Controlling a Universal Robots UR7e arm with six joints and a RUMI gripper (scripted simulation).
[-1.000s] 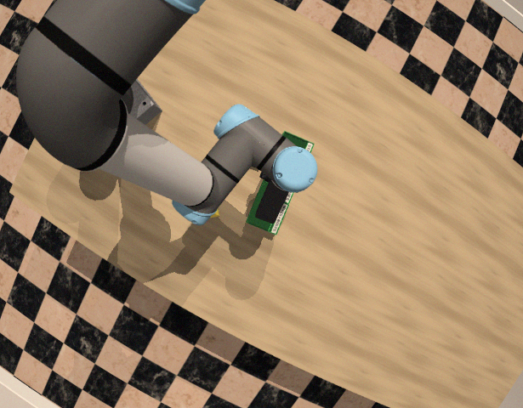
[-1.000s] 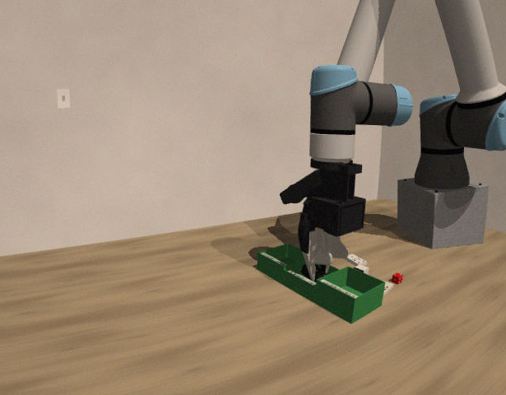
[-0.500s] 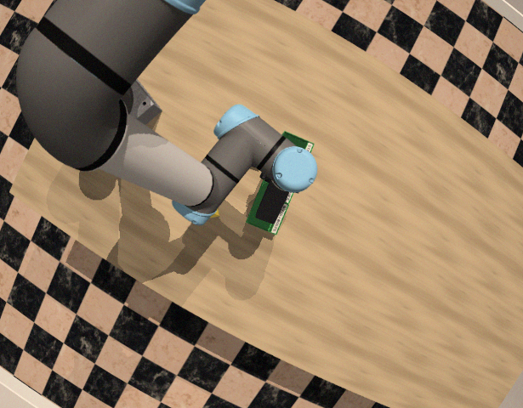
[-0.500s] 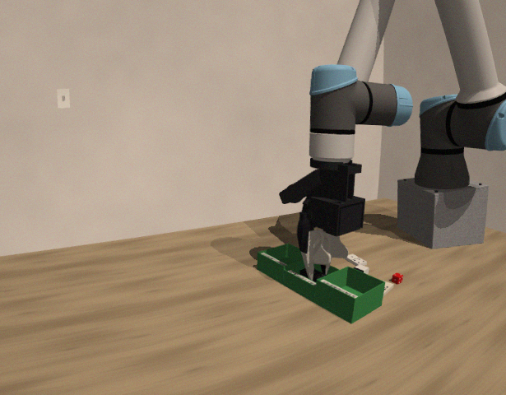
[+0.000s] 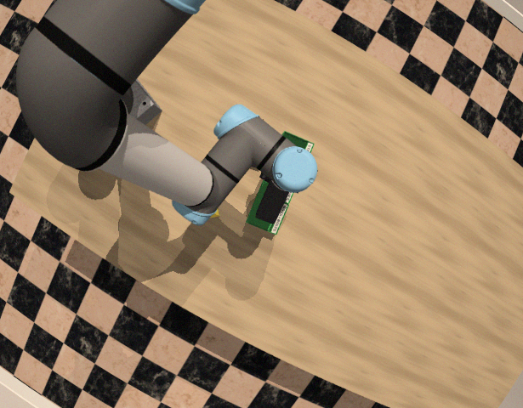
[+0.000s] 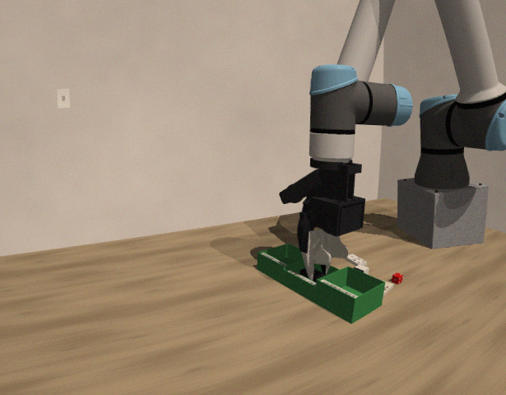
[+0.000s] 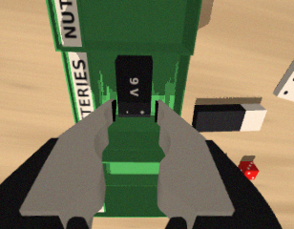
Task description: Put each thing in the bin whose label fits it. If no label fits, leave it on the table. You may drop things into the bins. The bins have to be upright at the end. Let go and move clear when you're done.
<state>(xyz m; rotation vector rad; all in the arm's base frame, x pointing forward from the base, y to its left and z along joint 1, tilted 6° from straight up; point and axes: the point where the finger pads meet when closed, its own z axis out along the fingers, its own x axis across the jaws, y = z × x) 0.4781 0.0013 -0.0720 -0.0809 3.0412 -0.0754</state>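
Standing slightly open, the black-and-grey two-jaw tool (image 6: 318,274) (image 7: 136,101) flanks the black rectangular 9V battery (image 6: 304,272) (image 7: 134,81) inside the green "TERIES" bin (image 6: 301,290) (image 7: 184,81); a black-and-white block (image 6: 362,269) (image 7: 219,117), red die (image 6: 396,278) (image 7: 248,170) and white domino (image 6: 356,259) (image 7: 291,81) lie nearby on the tabletop (image 5: 384,263) (image 6: 159,332) (image 7: 242,48).

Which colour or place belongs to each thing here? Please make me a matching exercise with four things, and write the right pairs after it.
Things:
1. Battery
2. Die
3. Block
4. Bins

Colours or places:
A. Part black, part white
B. Green
C. Inside the row of bins
D. Red

Right pairs: 1-C, 2-D, 3-A, 4-B
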